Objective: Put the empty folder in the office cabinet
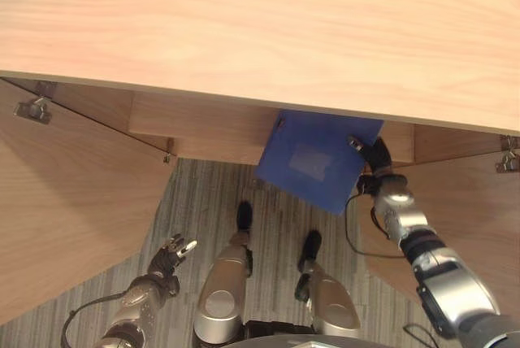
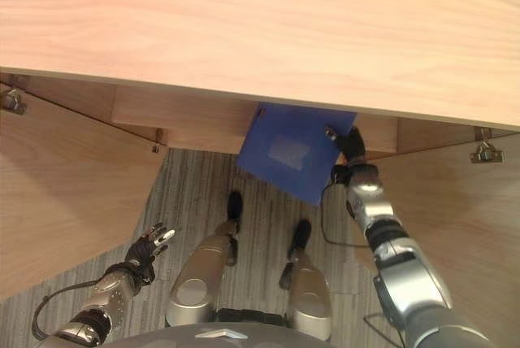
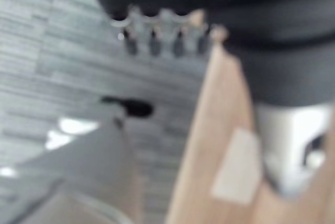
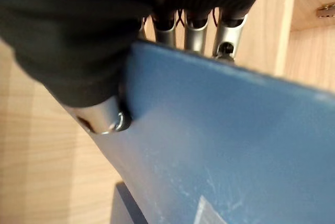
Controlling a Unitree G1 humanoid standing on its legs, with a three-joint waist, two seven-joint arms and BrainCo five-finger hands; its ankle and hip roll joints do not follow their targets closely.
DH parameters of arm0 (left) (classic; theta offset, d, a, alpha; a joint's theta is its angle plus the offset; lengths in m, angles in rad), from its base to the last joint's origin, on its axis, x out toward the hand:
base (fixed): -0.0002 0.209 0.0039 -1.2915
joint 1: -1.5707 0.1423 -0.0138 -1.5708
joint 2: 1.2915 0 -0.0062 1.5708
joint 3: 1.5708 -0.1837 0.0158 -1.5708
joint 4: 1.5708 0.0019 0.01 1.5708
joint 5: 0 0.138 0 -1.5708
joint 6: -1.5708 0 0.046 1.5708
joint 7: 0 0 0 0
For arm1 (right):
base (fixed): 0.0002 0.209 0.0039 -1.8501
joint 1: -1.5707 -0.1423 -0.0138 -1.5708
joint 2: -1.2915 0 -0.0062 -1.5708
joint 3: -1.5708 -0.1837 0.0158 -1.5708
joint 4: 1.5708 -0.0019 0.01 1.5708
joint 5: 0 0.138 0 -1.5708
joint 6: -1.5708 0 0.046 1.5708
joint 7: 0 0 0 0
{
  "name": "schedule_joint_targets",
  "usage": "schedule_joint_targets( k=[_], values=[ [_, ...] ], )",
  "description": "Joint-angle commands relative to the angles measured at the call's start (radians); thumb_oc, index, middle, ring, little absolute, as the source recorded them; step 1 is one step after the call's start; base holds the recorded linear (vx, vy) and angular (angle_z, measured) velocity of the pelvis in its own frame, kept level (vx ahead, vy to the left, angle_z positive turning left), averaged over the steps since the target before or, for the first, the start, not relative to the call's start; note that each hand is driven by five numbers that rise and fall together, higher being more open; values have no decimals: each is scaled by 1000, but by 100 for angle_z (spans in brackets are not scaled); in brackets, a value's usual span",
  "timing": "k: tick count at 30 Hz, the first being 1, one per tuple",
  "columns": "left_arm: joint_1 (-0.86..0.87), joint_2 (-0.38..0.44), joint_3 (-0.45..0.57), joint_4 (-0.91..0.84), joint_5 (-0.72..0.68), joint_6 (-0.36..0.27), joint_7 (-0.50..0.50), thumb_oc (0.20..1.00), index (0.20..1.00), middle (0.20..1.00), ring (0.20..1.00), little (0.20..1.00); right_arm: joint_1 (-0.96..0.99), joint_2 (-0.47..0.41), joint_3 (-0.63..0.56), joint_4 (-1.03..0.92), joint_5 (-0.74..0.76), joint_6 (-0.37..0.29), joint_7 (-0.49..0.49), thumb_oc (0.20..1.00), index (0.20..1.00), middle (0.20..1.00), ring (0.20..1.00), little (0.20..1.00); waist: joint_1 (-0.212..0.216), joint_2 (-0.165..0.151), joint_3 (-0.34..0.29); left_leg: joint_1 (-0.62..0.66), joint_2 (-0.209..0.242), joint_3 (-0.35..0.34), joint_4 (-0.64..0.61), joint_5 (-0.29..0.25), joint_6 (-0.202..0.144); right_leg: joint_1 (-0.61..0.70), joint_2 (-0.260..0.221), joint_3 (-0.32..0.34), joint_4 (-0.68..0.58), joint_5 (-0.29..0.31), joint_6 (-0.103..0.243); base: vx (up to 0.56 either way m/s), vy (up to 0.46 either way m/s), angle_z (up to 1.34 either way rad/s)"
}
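Observation:
A blue folder (image 1: 318,158) with a pale label juts out from under the cabinet's wooden top (image 1: 260,31), its upper part inside the opening. My right hand (image 1: 372,155) grips its right edge; in the right wrist view the fingers (image 4: 199,28) lie behind the blue folder (image 4: 225,150) and the thumb presses its front. My left hand (image 1: 172,254) hangs low at the lower left over the carpet with relaxed fingers, holding nothing.
Two cabinet doors stand swung open: one at the left (image 1: 65,193), one at the right (image 1: 479,202), each with a metal hinge (image 1: 34,109). Grey striped carpet (image 1: 211,193) lies between them.

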Motion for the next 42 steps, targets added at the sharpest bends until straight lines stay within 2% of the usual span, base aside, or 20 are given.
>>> schedule_joint_targets(
  k=[1, 2, 3, 4, 6, 7, 9, 13, 19, 25, 26, 27, 29, 32, 35, 36, 40, 42],
  values=[
    [133, -4, -44, -7, -30, -3, -28, 1000, 1000, 1000, 1000, 1000, 11, -112, -30, -36, 67, -35, 3, 200, 200, 200, 200, 200, 21, 65, -93, 56, -52, 3, 27, -146, 46, -60, 29, 22, 48, -42, 19, 47, 43, -17],
    [134, -5, -45, -8, -33, -1, -28, 1000, 1000, 1000, 1000, 1000, 8, -114, -30, -35, 68, -33, 0, 200, 200, 200, 200, 200, 20, 65, -91, 57, -53, 4, 29, -149, 46, -60, 29, 23, 41, -37, 22, 143, 5, -25],
    [150, -2, -41, -24, -55, 10, -24, 1000, 1000, 1000, 1000, 1000, -23, -127, -42, -7, 78, -19, 2, 200, 200, 200, 200, 200, 3, 61, -78, 81, -62, 23, 56, -195, 36, -93, 34, 31, -68, 27, 52, 278, -3, -27],
    [160, 1, -38, -28, -60, 15, -23, 1000, 1000, 1000, 1000, 1000, -28, -128, -51, 4, 84, -12, 2, 200, 200, 200, 200, 200, 0, 61, -81, 99, -60, 20, 66, -227, 31, -114, 39, 36, -98, 25, 70, 285, -38, -22],
    [171, 0, -31, -34, -65, 23, -21, 1000, 1000, 1000, 1000, 1000, -30, -127, -67, 19, 85, -4, 5, 200, 200, 200, 200, 200, -5, 49, -73, 102, -64, 31, 105, -244, 34, -168, 32, 30, -98, 35, 75, 211, -84, -7],
    [184, -9, -28, -35, -56, 29, -3, 1000, 1000, 1000, 1000, 1000, -21, -122, -86, 27, 91, 7, -7, 200, 200, 200, 200, 200, -9, 40, -68, 119, -69, 20, 142, -280, 40, -205, 28, 30, -98, 44, 81, 251, -100, 15],
    [191, -15, -26, -31, -48, 28, 5, 1000, 1000, 1000, 1000, 1000, -12, -118, -93, 25, 94, 17, -15, 200, 200, 200, 200, 200, -13, 36, -66, 126, -71, 16, 158, -294, 42, -213, 26, 31, -98, 47, 81, 266, -90, 35],
    [222, -49, -7, 4, -26, 23, 29, 1000, 1000, 1000, 1000, 1000, 62, -88, -125, 46, 88, 22, -38, 200, 200, 200, 200, 200, -25, 16, -68, 160, -81, -4, 235, -357, 59, -206, 19, 47, -98, 62, 78, 380, -148, 71],
    [243, -65, -12, 49, 18, 14, 23, 1000, 1000, 1000, 1000, 1000, 70, -71, -165, 108, 137, 31, -87, 200, 200, 200, 200, 200, -20, 4, -74, 151, -57, -14, 310, -403, 56, -174, 16, 55, -98, 45, 67, 265, -191, 12],
    [235, -63, -20, 55, 8, 7, 21, 1000, 1000, 1000, 1000, 1000, 51, -67, -170, 119, 158, 41, -113, 200, 200, 200, 200, 200, -21, 3, -69, 135, -49, -22, 330, -413, 56, -169, 18, 67, -98, 43, 59, 79, -91, 24],
    [227, -37, -35, 46, -11, -7, -39, 1000, 1000, 1000, 1000, 1000, 5, -60, -177, 120, 217, 58, -196, 200, 200, 200, 200, 200, -19, 23, -50, 104, -30, -28, 342, -417, 45, -167, 24, 70, -94, 38, 40, 118, -163, -18],
    [227, -37, -35, 46, -11, -7, -39, 1000, 1000, 1000, 1000, 1000, 5, -60, -177, 120, 217, 58, -196, 200, 200, 200, 200, 200, -19, 23, -50, 104, -30, -28, 342, -417, 45, -167, 24, 70, -94, 38, 40, 154, -191, -6],
    [226, -20, -32, 56, -15, -11, -96, 1000, 1000, 1000, 1000, 1000, -59, -59, -190, 117, 339, 63, -247, 200, 200, 200, 200, 200, -26, 40, -28, 59, -20, -30, 369, -417, 38, -209, 29, 82, -40, 24, 18, 65, -58, 9],
    [213, -16, -36, 58, -11, -7, -118, 1000, 1000, 1000, 1000, 1000, -100, -43, -218, 117, 447, 50, -305, 200, 200, 200, 200, 200, -28, 48, -24, 5, -16, -35, 387, -416, 34, -262, 38, 85, -2, 17, 4, 4, -55, 11],
    [199, -21, -47, 66, -15, -18, -126, 1000, 1000, 1000, 1000, 1000, -139, -17, -226, 115, 515, 14, -394, 200, 200, 200, 200, 200, -32, 55, -24, -47, -20, -39, 405, -415, 32, -310, 43, 89, 16, 15, -7, -16, -28, -10],
    [193, -28, -53, 71, -23, -24, -123, 1000, 1000, 1000, 1000, 1000, -166, -1, -234, 116, 573, -32, -439, 200, 200, 200, 200, 200, -35, 59, -24, -85, -20, -39, 423, -417, 32, -345, 45, 93, 37, 13, -12, -16, -16, -10],
    [172, -39, -56, 75, -42, -14, -109, 1000, 1000, 1000, 1000, 1000, -211, 34, -239, 107, 602, -79, -496, 200, 200, 200, 200, 200, -39, 64, -24, -146, -23, -41, 451, -417, 32, -406, 49, 101, 72, 12, -21, -29, -13, -4],
    [172, -39, -56, 75, -42, -14, -109, 1000, 1000, 1000, 1000, 1000, -211, 34, -239, 107, 602, -79, -496, 200, 200, 200, 200, 200, -39, 64, -24, -146, -23, -41, 451, -417, 32, -406, 49, 101, 72, 12, -21, 0, 0, 0]
  ],
)
